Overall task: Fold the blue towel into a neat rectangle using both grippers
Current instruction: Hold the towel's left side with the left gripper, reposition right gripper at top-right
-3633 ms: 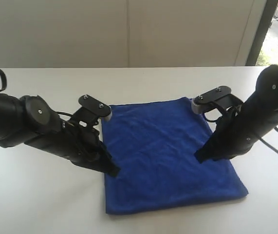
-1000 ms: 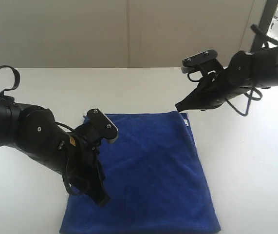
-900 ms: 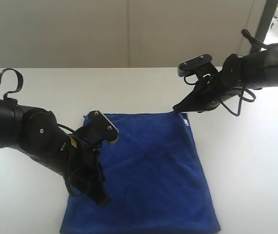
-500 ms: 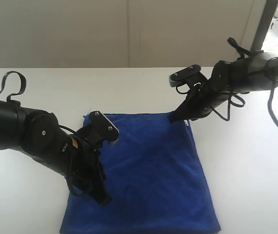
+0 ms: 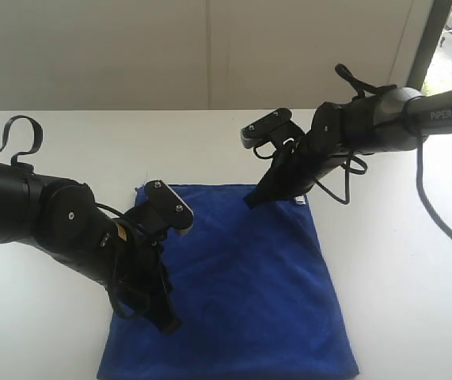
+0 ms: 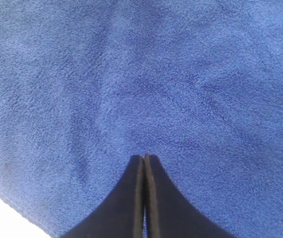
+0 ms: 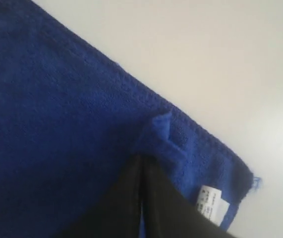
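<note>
The blue towel (image 5: 249,285) lies flat on the white table (image 5: 67,150) as a folded rectangle. My left gripper (image 5: 170,324) is shut, its tips resting on the towel near its left edge; in the left wrist view the tips (image 6: 144,156) meet over bare blue towel (image 6: 191,74). My right gripper (image 5: 251,203) is shut too, pointing down onto the towel just inside its far edge. The right wrist view shows those tips (image 7: 142,158) pressed together on the towel (image 7: 47,124), beside a small raised fold (image 7: 163,126) and a white label (image 7: 209,199).
A pale wall (image 5: 210,47) runs behind the table. A dark window frame (image 5: 425,39) stands at the far right. Black cables (image 5: 439,222) loop from the right arm over the table on the right. Bare table (image 5: 415,301) lies right of the towel.
My right gripper has swept left and down along the towel's far edge, from its right corner toward the middle. The left arm and the towel have stayed put.
</note>
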Controlling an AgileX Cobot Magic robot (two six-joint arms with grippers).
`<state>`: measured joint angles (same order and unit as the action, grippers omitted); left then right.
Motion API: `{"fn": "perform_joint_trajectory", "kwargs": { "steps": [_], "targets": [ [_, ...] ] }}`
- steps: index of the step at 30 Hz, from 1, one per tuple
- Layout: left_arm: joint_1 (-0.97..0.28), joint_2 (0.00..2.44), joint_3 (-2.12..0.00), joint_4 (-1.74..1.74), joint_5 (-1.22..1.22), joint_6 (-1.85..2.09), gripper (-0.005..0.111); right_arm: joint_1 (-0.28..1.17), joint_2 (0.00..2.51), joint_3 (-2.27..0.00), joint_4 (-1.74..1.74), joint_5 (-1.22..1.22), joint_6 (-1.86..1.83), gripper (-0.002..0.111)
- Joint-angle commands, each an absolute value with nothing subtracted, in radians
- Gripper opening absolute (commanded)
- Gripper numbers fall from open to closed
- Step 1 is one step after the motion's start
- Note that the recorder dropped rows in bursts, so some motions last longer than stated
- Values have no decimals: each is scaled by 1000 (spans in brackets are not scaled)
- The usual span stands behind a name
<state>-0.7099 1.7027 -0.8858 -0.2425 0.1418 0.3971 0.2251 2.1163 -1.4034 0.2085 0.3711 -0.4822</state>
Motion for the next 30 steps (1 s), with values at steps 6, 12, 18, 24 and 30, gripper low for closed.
{"fn": "perform_joint_trajectory", "kwargs": {
  "steps": [6, 12, 18, 24, 30],
  "targets": [
    [-711, 1703, -880, -254, 151, 392, 0, 238, 2075, -1406, 209, 350, -494, 0],
    [-711, 1703, -880, -254, 159, 392, 0, 206, 2084, -1406, 180, 312, -466, 0],
    [-711, 1714, -880, -270, 173, 392, 0, 161, 2103, -1406, 178, 300, -461, 0],
    [-711, 1774, -880, -275, 190, 392, 0, 137, 2127, -1406, 176, 325, -461, 0],
    [-711, 1795, -880, -279, 193, 392, 0, 131, 2141, -1406, 183, 335, -461, 0]
  ]
}}
